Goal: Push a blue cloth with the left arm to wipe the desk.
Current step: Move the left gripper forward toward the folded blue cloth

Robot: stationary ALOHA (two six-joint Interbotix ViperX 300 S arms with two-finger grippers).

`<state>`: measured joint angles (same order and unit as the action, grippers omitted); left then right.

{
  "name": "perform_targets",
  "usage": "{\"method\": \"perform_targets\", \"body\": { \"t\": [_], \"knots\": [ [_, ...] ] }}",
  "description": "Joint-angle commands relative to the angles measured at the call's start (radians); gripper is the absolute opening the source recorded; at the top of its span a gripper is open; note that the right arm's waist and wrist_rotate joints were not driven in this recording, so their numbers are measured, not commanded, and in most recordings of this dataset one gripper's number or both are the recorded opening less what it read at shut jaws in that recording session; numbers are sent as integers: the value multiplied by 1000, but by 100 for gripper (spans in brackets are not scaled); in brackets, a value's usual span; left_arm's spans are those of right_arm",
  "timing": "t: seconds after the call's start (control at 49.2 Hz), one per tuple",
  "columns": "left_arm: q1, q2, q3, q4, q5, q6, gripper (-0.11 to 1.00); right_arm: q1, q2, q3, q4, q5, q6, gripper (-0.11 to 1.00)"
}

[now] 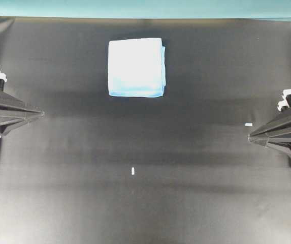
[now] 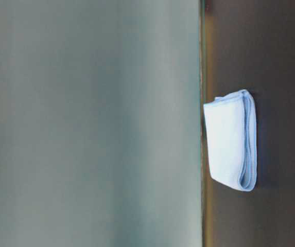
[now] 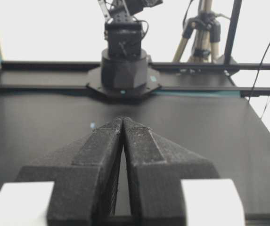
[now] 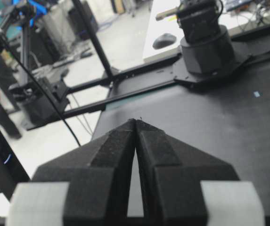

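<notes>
From overhead, the cloth [image 1: 136, 67] lies flat on the desk [image 1: 145, 203] near the far edge, just short of the teal strip [image 1: 145, 8], a little left of centre. Its folded, layered edges show along the right and near sides. The left gripper [image 1: 42, 113] rests at the left border, tips pinched together and pointing inward, well apart from the cloth. The right gripper [image 1: 250, 138] sits at the right border, likewise clenched to a point, also well apart from the cloth. Two small white tape marks lie on the desk: one [image 1: 133, 171] near the middle, one [image 1: 248, 124] just beside the right gripper.

The table-level view is turned on its side: the cloth [image 2: 230, 146] lies on the dark desk [image 2: 281, 62], its layered fold facing right.

In the left wrist view, the left gripper [image 3: 123, 118] has its fingers [image 3: 102, 155] pressed tip to tip, grasping nothing. The right arm's base [image 3: 124, 66] stands across the desk.

In the right wrist view, the right gripper [image 4: 135, 120] is clenched the same way, empty, above the desk edge, with the left arm's base [image 4: 205, 42] opposite.
</notes>
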<state>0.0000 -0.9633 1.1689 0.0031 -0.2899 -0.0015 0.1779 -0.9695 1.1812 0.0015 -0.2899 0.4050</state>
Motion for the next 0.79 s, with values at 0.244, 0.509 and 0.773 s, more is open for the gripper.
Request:
{"method": "perform_targets", "body": {
  "t": [0.244,0.509,0.773],
  "knots": [
    [25,158,-121,40,3,-8,0,-2,9,-23,0,77,0,1],
    [140,341,-198,40,-37,-11,0,0,8,-25,2,103,0,1],
    [265,597,-322,40,-29,-32,0,-2,12,-25,2,109,-2,1]
  ]
}}
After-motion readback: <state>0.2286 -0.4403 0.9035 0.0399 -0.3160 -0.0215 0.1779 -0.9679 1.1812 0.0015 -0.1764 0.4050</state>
